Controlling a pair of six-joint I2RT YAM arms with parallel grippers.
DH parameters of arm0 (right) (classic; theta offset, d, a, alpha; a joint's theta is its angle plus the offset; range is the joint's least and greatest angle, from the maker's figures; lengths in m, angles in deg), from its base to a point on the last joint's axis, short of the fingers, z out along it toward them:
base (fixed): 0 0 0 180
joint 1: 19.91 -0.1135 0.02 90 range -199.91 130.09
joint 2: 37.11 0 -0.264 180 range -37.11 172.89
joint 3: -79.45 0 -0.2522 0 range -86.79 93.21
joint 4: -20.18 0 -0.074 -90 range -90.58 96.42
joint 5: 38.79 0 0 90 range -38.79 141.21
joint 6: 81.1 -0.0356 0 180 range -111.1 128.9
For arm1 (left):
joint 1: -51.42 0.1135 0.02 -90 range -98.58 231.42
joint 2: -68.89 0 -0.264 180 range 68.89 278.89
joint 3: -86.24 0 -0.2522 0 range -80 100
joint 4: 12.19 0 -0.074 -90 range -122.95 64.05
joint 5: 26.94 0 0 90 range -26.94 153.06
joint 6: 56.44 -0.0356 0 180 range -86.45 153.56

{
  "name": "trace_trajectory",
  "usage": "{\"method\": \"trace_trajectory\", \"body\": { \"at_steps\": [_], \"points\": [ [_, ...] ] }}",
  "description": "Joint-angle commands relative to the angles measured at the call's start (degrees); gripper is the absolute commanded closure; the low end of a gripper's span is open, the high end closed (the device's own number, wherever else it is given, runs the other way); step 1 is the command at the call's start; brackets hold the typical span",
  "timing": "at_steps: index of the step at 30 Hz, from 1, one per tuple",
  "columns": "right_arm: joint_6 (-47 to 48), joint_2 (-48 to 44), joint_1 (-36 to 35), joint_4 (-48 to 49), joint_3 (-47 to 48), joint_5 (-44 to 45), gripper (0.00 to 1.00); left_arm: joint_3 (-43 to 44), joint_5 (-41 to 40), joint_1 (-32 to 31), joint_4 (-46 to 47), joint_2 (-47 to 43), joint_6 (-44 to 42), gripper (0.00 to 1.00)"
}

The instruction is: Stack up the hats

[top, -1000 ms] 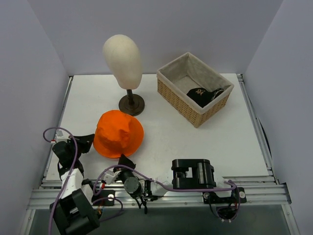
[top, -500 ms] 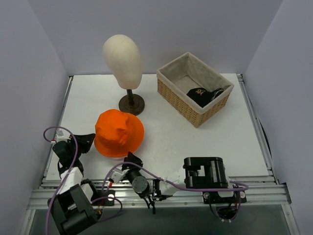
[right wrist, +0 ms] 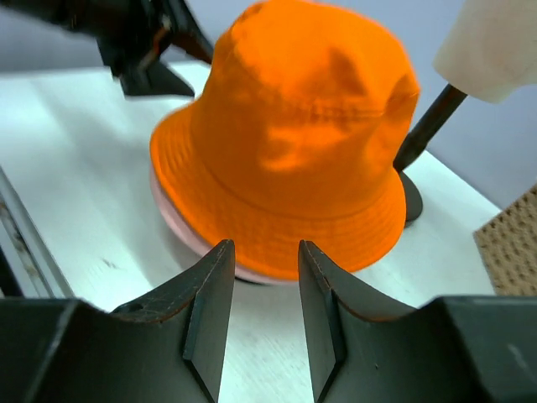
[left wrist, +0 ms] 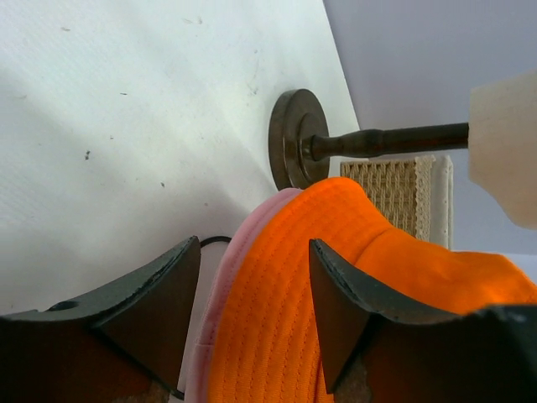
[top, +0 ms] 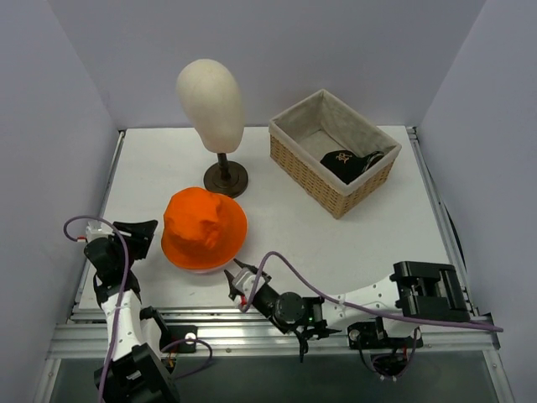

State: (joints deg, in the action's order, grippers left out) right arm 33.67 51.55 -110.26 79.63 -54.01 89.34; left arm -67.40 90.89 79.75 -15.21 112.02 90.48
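Nearest the bases, the right fingers point(right wrist: 208, 311) have been swung out from the folded arm within the last second. They are now raised just beside the near brim of the orange bucket hat point(top: 204, 228), held moderately apart with nothing between them. Whether the brim is touched cannot be made out. At the left, the left fingers point(left wrist: 159, 302) are held wide open and empty, pointed at the hat's left brim and a little apart from it. The orange bucket hat is seen sitting on the pink bucket hat point(right wrist: 189, 235), whose rim peeps out beneath it, on the near-left part of the surface point(top: 336, 243). Two hats are thus judged stacked, and the drawing back on both sides is read as withdrawal after handling that pair. Just behind the pair, the dark stand point(top: 226, 178) of the mannequin head point(top: 210, 101) is found close by, so little room is left on that side. Farther right, the black cap point(top: 342, 164) is seen lying in the wicker basket point(top: 312, 180), whose walls would have to be cleared. No tan cap is seen in any view.
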Motion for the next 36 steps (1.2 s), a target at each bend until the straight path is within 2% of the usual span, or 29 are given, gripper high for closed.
{"method": "trace_trajectory", "body": {
  "at_steps": [1,3,4,7,10,15,20,22,23,25,29,31,36],
  "points": [
    [-11.39,-5.77,4.1,-1.82,-1.13,-5.08,0.68,4.18,-5.4,0.4,-8.0,-1.3,0.03,0.37],
    [-17.1,-8.94,7.97,-6.83,-0.09,-9.2,0.68,6.45,-6.91,0.4,-10.56,-1.3,-0.41,0.37],
    [-21.91,-9.82,9.73,-9.46,0.79,-9.82,0.69,7.34,-8.31,0.4,-14.4,-1.3,-0.85,0.37],
    [-28.34,-12.11,15.19,-13.51,2.46,-11.5,0.69,10.85,-8.67,0.32,-17.59,-1.04,-3.48,0.36],
    [-31.79,-11.76,19.06,-19.83,6.67,-9.3,0.71,11.75,-7.54,0.32,-15.85,-1.21,-4.19,0.36],
    [-37.34,-8.42,23.97,-24.25,10.73,-9.74,0.71,13.58,-2.27,0.32,-12.77,-1.12,-8.39,0.33],
    [-41.47,-3.77,27.15,-26.36,12.66,-12.28,0.71,21.21,-1.12,0.23,-18.29,-3.75,-14.82,0.27],
    [-43.31,-2.45,28.81,-25.14,12.32,-13.95,0.71,23.77,0.19,0.23,-20.76,-4.11,-17.1,0.23],
    [-43.75,-1.14,29.26,-24.96,12.23,-15.26,0.71,24.92,1.16,-0.03,-21.02,-4.02,-17.63,0.06],
    [-44.72,0.88,30.31,-24.96,12.93,-16.5,0.71,28.34,3.0,-0.65,-21.81,-3.15,-17.99,0.06],
    [-44.9,2.65,30.84,-25.48,14.33,-18.27,0.71,32.57,2.32,-4.16,-22.17,-2.09,-17.99,0.06],
    [-44.9,1.61,31.02,-27.32,14.77,-17.39,0.71,35.02,0.91,-7.93,-22.61,-1.74,-19.04,0.06],
    [-45.69,-5.5,33.65,-37.51,16.53,-11.34,0.71,44.16,-9.28,-19.26,-29.36,0.19,-26.15,0.06]
  ]
}}
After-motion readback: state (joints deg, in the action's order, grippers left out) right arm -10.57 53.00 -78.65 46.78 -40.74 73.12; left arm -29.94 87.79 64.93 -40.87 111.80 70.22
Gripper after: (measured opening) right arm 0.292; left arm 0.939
